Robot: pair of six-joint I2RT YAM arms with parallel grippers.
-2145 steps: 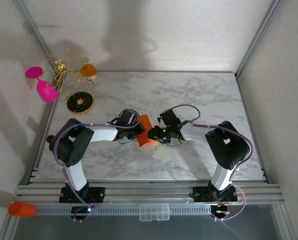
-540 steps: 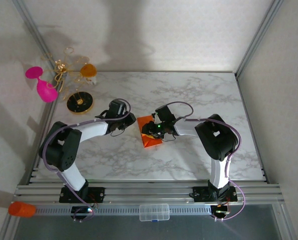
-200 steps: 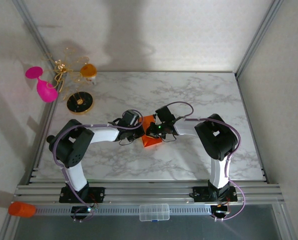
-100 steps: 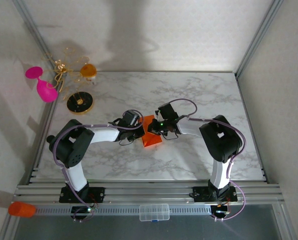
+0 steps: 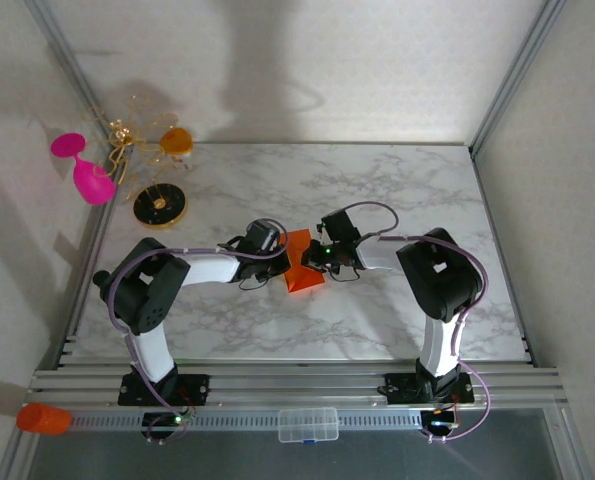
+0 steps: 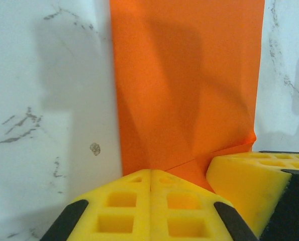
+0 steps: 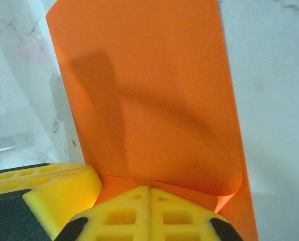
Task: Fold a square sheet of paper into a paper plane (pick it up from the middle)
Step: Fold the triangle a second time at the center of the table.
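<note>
The square sheet of paper (image 6: 184, 85), thin, matte and bright orange, is seen folded into a smaller angular shape with sharp diagonal creases and one softly curled layer, and it is laid on the glossy white marble-patterned table (image 6: 48, 100) directly ahead of both tools. The left gripper (image 6: 150, 183) is closed, its yellow, square-pocketed foam pads pressed together with nothing visible between them and its tips set at the paper's near edge. The right gripper (image 7: 149, 196) is likewise closed, at the opposite edge where the curled layer rolls over, just beside the other tool
</note>
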